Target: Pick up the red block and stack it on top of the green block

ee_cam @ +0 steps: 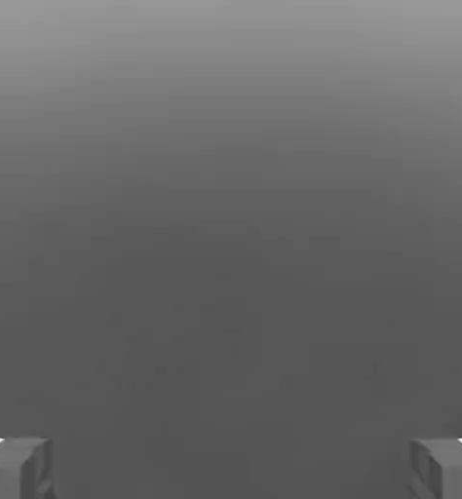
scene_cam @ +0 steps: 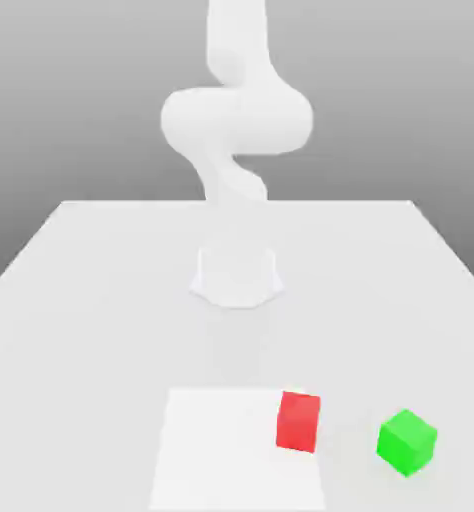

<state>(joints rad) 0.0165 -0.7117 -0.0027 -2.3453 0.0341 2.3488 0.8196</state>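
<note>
Exterior view: white Panda arm (scene_cam: 236,120) stands upright at the far middle of the table (scene_cam: 101,300), on a round base (scene_cam: 237,277). A paler square patch (scene_cam: 221,450) lies on the near table surface.

Red block (scene_cam: 298,421) sits on the table at the patch's edge toward the exterior view's right, slightly turned. Green block (scene_cam: 406,441) sits on the table further to the exterior view's right, near the red block but apart from it, turned corner-forward. Both rest flat; neither is stacked.

Hand view: end effector (ee_cam: 231,468) spread wide, grey fingertips (ee_cam: 16,468) at opposite edges of the picture, plain grey background between them, holding nothing
</note>
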